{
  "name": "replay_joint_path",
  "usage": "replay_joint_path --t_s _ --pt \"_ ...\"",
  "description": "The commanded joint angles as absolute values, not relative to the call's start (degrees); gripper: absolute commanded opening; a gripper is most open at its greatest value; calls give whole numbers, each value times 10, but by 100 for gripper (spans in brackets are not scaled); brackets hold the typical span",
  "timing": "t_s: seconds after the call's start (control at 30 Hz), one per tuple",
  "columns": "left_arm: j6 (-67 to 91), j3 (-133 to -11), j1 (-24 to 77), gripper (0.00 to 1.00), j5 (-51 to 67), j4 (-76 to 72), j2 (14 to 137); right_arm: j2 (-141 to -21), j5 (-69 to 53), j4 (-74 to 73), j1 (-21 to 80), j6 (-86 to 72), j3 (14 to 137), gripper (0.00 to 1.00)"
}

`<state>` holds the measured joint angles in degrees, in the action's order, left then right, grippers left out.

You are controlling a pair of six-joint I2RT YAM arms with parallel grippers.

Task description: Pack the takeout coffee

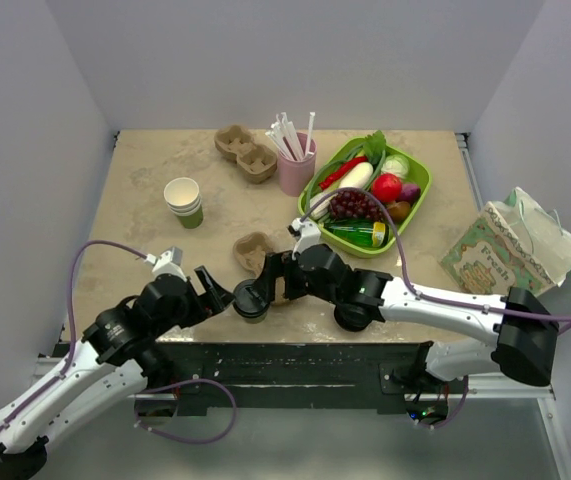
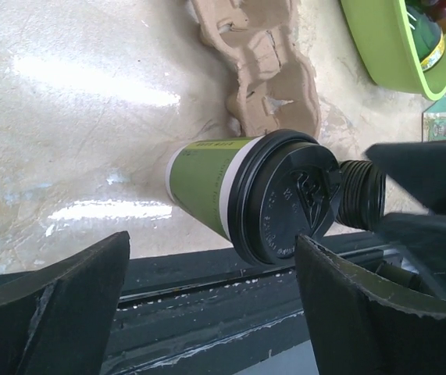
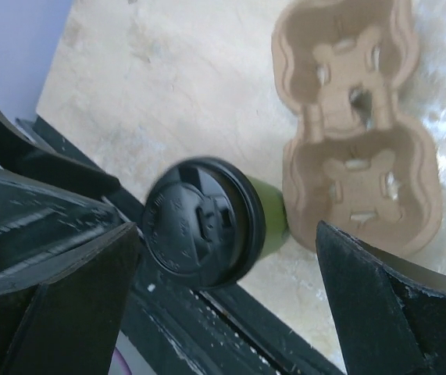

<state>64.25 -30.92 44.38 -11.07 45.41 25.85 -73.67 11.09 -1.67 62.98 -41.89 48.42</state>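
- Right at the near edge of the table (image 1: 135, 170) stands the takeout coffee (image 1: 251, 300), upright, between the two claws and just in front of a brown pulp cup carrier (image 1: 254, 250).
- Left gripper (image 1: 222, 291): jaws spread wide, holding nothing, just left of the cup.
- Right gripper (image 1: 273, 282): jaws likewise spread wide, holding nothing, just right of the cup.
- From above it cannot be told whether either tip touches the cup.
- The left wrist view shows the cup's green side and the white band under the black lid (image 2: 285, 199). Small print on the green is too small to read. Both fingers (image 2: 58, 305) stand apart from the cup here.
- The right wrist view shows mostly the lid's top, with raised marks too blurred to read. It also looks straight down into both pockets of the carrier, just beyond the cup.
- The top view takes in the rest.
- A second carrier (image 1: 246, 153) lies near the far edge.
- Stacked paper cups (image 1: 183, 197) stand left of centre, white on top and green below.
- A pink cup (image 1: 296, 165) holds white straws (image 1: 287, 132).
- A green tray (image 1: 423, 198) holds dark grapes, a red round fruit, leafy greens and a green bottle with a yellow label, whose print is unreadable.
- A paper bag (image 1: 500, 255) at the right is printed "Fresh".
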Motion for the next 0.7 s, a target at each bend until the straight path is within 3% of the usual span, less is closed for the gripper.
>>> replay_joint_path --t_s 0.0,0.27,0.67 --pt "635 -293 445 88 -87 404 253 -751 48 31 630 -462 447 98" --pt "642 -239 445 74 -56 331 263 -791 61 29 629 -449 479 96" --pt "668 -207 445 65 -99 327 244 -810 54 67 618 -458 471 87"
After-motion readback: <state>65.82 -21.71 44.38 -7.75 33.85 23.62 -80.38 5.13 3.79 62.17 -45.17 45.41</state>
